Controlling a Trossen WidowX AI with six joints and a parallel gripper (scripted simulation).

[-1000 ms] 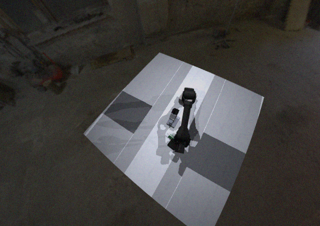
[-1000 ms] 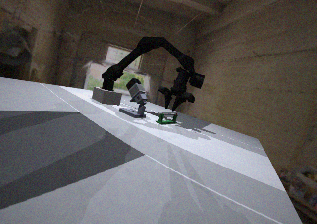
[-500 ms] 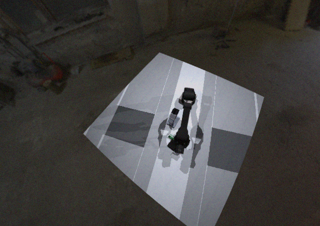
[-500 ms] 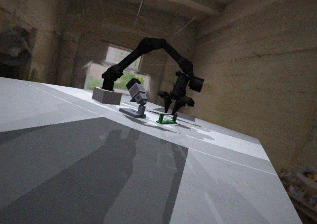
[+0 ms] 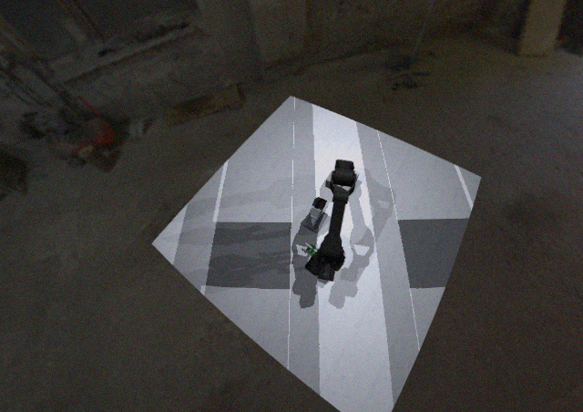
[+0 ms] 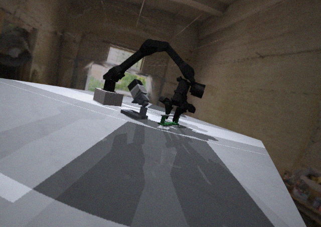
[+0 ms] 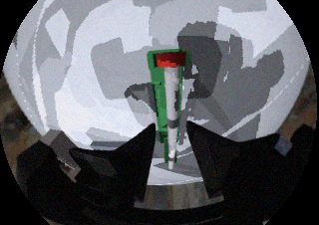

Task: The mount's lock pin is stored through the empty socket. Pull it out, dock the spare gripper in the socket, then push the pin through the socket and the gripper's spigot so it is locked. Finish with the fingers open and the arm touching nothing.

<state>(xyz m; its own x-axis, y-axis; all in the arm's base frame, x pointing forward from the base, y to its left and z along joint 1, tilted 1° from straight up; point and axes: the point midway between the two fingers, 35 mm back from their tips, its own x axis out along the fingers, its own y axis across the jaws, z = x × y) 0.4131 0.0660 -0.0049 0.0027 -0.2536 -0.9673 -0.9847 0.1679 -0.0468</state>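
A white pin point(image 7: 171, 93) with a red head point(image 7: 169, 60) spans the uprights of a green bracket point(image 5: 311, 249) point(image 6: 168, 123) point(image 7: 159, 91); whether it passes through them or rests on them is unclear. My gripper point(image 6: 171, 118) point(image 7: 170, 125) is open, pointing down, with its fingertips low on either side of the pin, towards its headless end. No contact shows. A tilted grey body point(image 5: 316, 211) point(image 6: 138, 91) with a dark block at its upper end stands on a short post and dark flat base point(image 6: 129, 112). I cannot tell the socket and spare gripper apart there.
My arm's pale box-shaped base point(image 6: 107, 97) stands behind the tilted grey body. The arm arches past that body to the green bracket. The table point(image 5: 352, 351) point(image 6: 64, 204) carries broad light and dark patches, with the arm's shadows around the bracket.
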